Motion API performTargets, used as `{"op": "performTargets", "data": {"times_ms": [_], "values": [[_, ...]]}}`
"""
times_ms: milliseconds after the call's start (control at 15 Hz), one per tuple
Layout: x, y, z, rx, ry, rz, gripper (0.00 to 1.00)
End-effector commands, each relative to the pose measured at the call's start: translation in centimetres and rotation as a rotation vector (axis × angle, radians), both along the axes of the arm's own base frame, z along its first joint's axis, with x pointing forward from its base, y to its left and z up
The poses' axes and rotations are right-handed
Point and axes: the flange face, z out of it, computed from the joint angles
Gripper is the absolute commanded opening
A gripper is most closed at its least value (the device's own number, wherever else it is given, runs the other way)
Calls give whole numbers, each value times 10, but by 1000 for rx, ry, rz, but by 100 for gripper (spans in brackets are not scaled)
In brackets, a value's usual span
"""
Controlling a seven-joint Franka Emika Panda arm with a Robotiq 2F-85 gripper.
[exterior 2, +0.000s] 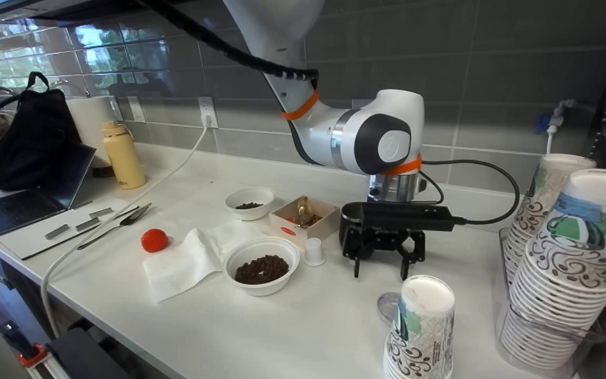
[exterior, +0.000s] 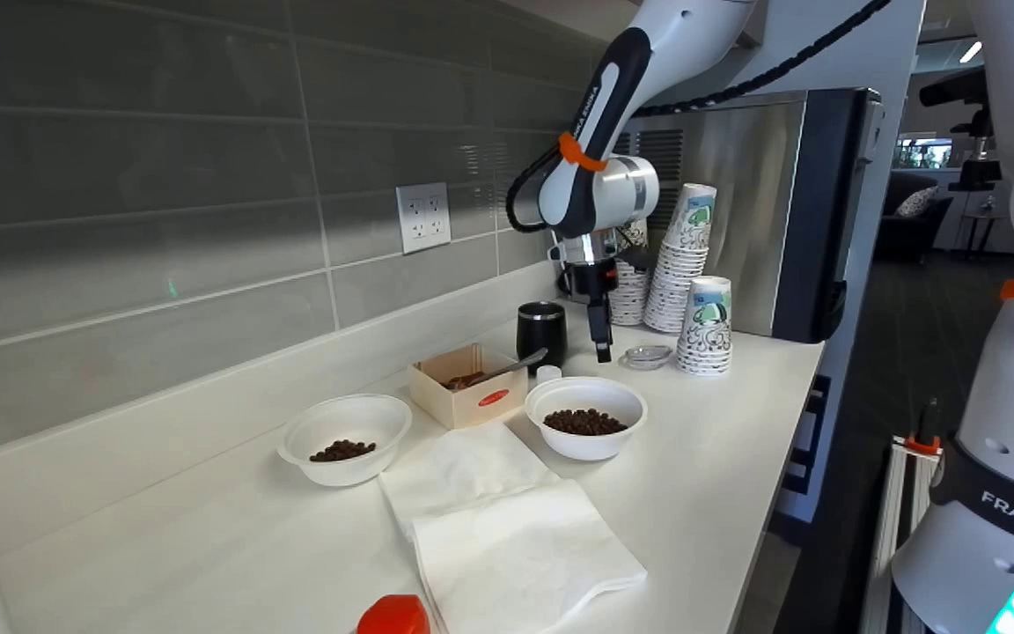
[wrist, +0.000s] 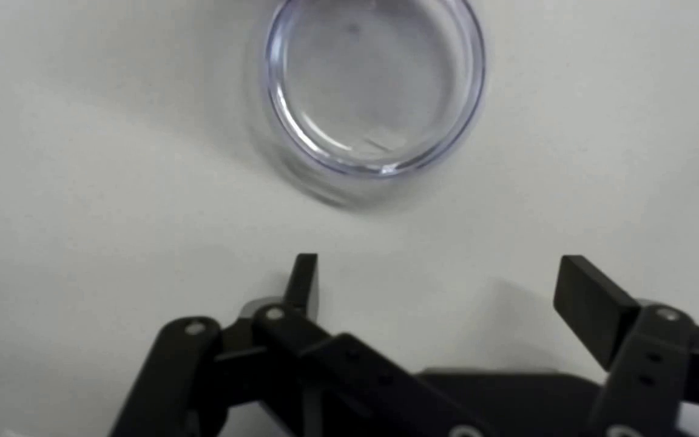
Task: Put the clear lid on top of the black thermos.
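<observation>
The clear lid (exterior: pixel 648 357) lies flat on the white counter beside a short cup stack; it also shows in an exterior view (exterior 2: pixel 386 306), partly hidden by that stack. In the wrist view the lid (wrist: pixel 377 79) is at the top, cut by the frame edge, beyond the fingertips. The black thermos (exterior: pixel 541 336) stands upright and uncovered near the wall; in an exterior view it (exterior 2: pixel 350 223) is partly hidden by the gripper. My gripper (exterior: pixel 603 357) points down between thermos and lid. Its fingers are apart and empty, as the wrist view (wrist: pixel 437 282) and an exterior view (exterior 2: pixel 381 273) show.
A short cup stack (exterior 2: pixel 423 321) stands right by the lid. Taller cup stacks (exterior 2: pixel 571 273) stand near a steel appliance (exterior: pixel 740 211). A small cardboard box (exterior: pixel 467 392), a small white cup (exterior 2: pixel 314 251) and a white bowl (exterior: pixel 586 418) are near the thermos. Napkins (exterior: pixel 516 546) lie farther off.
</observation>
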Motion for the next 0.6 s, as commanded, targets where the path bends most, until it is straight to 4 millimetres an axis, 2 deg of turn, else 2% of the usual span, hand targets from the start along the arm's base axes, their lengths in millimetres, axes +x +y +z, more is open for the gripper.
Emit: {"op": "performTargets", "data": {"times_ms": [0, 267, 533], "values": [[-13, -5, 6, -56, 25, 8, 100], [-26, -17, 4, -143, 41, 7, 100], [-28, -26, 0, -184, 44, -19, 100]]}}
